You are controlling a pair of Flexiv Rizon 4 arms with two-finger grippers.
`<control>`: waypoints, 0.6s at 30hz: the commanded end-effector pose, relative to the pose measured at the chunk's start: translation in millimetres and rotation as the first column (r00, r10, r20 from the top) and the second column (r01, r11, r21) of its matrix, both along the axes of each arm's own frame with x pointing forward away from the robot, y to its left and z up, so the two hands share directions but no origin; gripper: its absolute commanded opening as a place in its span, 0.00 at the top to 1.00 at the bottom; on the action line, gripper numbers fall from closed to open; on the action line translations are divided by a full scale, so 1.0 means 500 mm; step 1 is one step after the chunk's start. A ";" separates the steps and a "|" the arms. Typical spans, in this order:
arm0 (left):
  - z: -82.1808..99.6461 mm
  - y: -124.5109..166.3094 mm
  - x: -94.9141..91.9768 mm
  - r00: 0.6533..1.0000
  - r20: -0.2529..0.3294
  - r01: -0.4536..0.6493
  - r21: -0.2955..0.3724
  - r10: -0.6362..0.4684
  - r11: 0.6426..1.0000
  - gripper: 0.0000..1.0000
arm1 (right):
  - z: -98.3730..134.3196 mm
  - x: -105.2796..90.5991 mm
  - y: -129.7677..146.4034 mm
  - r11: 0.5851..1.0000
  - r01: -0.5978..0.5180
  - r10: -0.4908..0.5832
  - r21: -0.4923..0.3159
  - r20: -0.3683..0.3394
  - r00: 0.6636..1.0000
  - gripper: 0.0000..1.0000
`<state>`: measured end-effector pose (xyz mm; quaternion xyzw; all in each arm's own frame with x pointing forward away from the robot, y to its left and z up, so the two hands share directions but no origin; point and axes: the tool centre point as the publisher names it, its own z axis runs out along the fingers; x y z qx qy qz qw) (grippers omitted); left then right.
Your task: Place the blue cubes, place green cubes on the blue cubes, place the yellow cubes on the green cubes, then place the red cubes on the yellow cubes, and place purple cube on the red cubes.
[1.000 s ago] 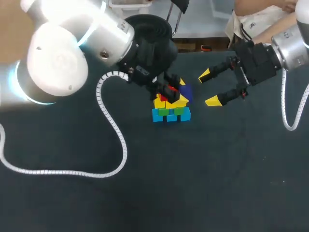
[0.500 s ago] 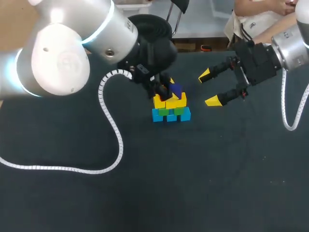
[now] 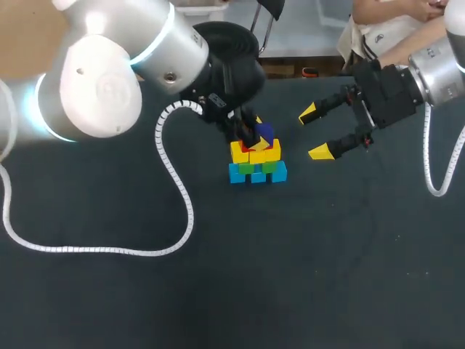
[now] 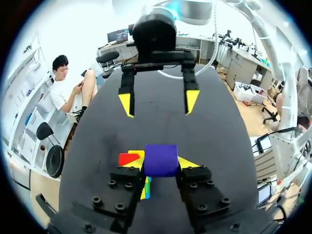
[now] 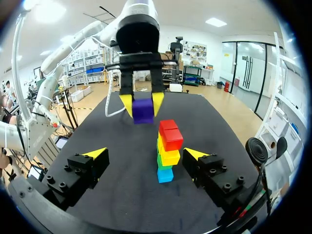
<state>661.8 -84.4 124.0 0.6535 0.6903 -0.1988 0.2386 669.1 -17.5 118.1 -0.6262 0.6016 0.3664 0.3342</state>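
The purple cube (image 5: 143,110) is clamped between the yellow tips of the left tool (image 5: 142,104), one finger on each of two opposite faces, and it hangs in the air rather than resting on anything. It is tilted, along with the slanted left tool. Below it stands the stack. The red cubes (image 5: 169,134) are on top, over the yellow cubes (image 5: 169,157), the green cubes (image 5: 164,164) and the blue cubes (image 5: 165,175), which sit on the dark desk (image 3: 327,254). What matters for the placing is the offset. From the right wrist, the purple cube sits higher than the red tops and off to one side of the column, not squarely over it. From the left wrist, a red face shows past one edge of the purple cube rather than being hidden under it. The head view is too crowded by the arm to say just how far the offset runs, but it looks like a short sideways correction and then a straight descent. The left arm is plainly the nearer one, already over the stack. The right tool (image 3: 314,133) hangs well apart from the stack on its far side, fingers spread wide and holding nothing, pointed at the stack. I judge the red layer narrow enough that a skewed release could tip the cube off.
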 end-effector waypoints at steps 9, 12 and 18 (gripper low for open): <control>-0.012 0.001 0.036 1.000 -0.010 -0.026 0.037 0.026 0.999 1.00 | 0.000 -0.001 -0.001 1.000 0.001 -0.001 0.001 0.001 1.000 0.00; -0.017 0.002 0.047 0.999 -0.015 -0.031 0.035 0.032 0.999 1.00 | 0.000 -0.001 -0.001 1.000 0.001 -0.001 0.001 0.001 1.000 0.00; -0.023 0.000 0.057 0.998 -0.041 -0.042 0.014 0.042 0.999 1.00 | 0.000 -0.001 -0.001 1.000 0.001 -0.001 0.001 0.001 1.000 0.00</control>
